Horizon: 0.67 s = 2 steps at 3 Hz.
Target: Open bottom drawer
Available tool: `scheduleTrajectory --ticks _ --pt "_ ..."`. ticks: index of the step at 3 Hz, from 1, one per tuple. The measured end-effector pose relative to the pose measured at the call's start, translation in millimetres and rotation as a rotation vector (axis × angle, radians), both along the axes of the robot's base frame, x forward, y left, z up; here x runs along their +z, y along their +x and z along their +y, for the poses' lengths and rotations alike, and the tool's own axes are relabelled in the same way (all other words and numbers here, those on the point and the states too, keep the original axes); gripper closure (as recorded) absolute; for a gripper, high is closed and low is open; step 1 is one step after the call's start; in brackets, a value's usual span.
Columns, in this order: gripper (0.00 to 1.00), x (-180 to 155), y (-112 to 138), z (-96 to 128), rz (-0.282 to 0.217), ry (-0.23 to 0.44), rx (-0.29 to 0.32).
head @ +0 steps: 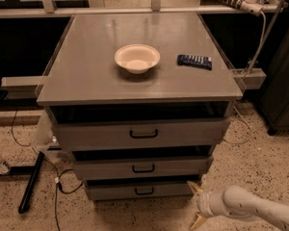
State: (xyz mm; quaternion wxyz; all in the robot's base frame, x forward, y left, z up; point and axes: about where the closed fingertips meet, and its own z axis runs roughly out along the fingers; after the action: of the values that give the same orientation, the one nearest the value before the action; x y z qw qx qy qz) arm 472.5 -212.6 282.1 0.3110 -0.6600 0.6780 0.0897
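In the camera view, the bottom drawer (113, 191) sat lowest in the cabinet (86, 81), with a small black handle (144, 191) at the centre of its front. The gripper (195, 205) hung low at the cabinet's front right corner, just beside the drawer's right end, its fingers spread apart and holding nothing. A bowl (137, 57) and a dark packet (195, 61) lay on the cabinet's top.

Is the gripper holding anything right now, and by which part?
Nothing. The gripper hangs open near the floor, right of the bottom drawer, away from its handle.
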Motion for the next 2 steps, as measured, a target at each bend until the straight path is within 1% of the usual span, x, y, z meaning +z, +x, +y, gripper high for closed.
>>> scheduleTrajectory --ticks 1,2 --pt "0.00 0.0 0.0 0.0 0.000 0.000 0.000" --pt "0.00 -8.0 7.8 0.4 -0.002 0.014 -0.013"
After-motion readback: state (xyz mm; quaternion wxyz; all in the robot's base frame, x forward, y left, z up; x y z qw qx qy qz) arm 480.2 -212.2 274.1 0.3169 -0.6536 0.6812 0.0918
